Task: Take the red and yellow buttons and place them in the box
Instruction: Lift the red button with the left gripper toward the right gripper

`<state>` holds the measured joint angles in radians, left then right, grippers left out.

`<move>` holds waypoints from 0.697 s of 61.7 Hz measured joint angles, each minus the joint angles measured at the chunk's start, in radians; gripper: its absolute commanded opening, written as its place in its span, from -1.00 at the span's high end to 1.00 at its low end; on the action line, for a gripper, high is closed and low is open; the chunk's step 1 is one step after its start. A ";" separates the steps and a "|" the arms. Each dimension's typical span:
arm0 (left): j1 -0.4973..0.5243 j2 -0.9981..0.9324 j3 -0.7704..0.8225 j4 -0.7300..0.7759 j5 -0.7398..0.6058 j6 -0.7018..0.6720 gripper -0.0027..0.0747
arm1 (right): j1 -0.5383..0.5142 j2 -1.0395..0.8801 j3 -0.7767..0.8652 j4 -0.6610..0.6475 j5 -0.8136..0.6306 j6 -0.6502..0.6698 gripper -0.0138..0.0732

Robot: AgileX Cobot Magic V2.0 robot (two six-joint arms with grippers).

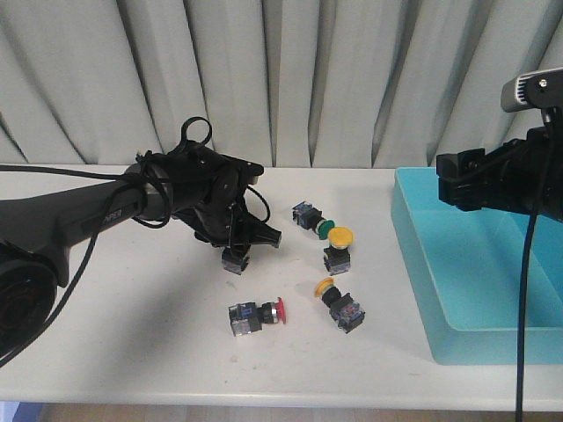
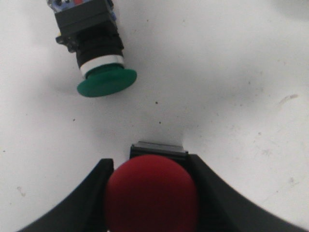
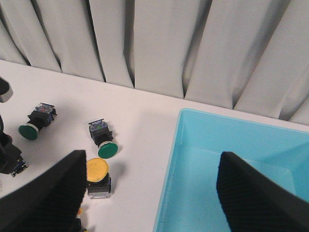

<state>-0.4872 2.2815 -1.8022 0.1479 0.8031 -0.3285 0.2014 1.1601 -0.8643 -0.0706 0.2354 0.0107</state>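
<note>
A red-capped button [image 2: 150,193] is clamped between the fingers of the left gripper [image 1: 236,236], low over the white table [image 1: 141,308], its black body [image 1: 235,259] seen below the fingers; a green-capped switch [image 2: 94,46] lies just ahead of it; the right gripper [image 3: 149,193] is held with its fingers wide apart over the near wall of the turquoise box [image 1: 475,264]; a second red button [image 1: 256,316] and two yellow buttons [image 1: 339,247] [image 1: 341,302] are spread on the table between gripper and box; another green-capped switch [image 1: 311,220] lies beside the farther yellow one.
</note>
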 measured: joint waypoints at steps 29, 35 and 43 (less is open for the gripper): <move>0.000 -0.080 -0.245 -0.266 0.176 0.157 0.95 | 0.102 0.040 0.041 0.000 -0.047 -0.180 -0.55; 0.000 -0.127 -0.261 -0.397 0.193 0.227 0.95 | 0.177 0.076 0.097 0.000 -0.143 -0.259 -0.55; 0.000 -0.173 -0.265 -0.597 0.235 0.321 0.95 | 0.251 0.116 0.184 0.000 -0.286 -0.314 -0.55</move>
<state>-0.4872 2.1089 -2.0677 -0.4487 1.0384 -0.0078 0.4520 1.2763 -0.6807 -0.0706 -0.0504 -0.3029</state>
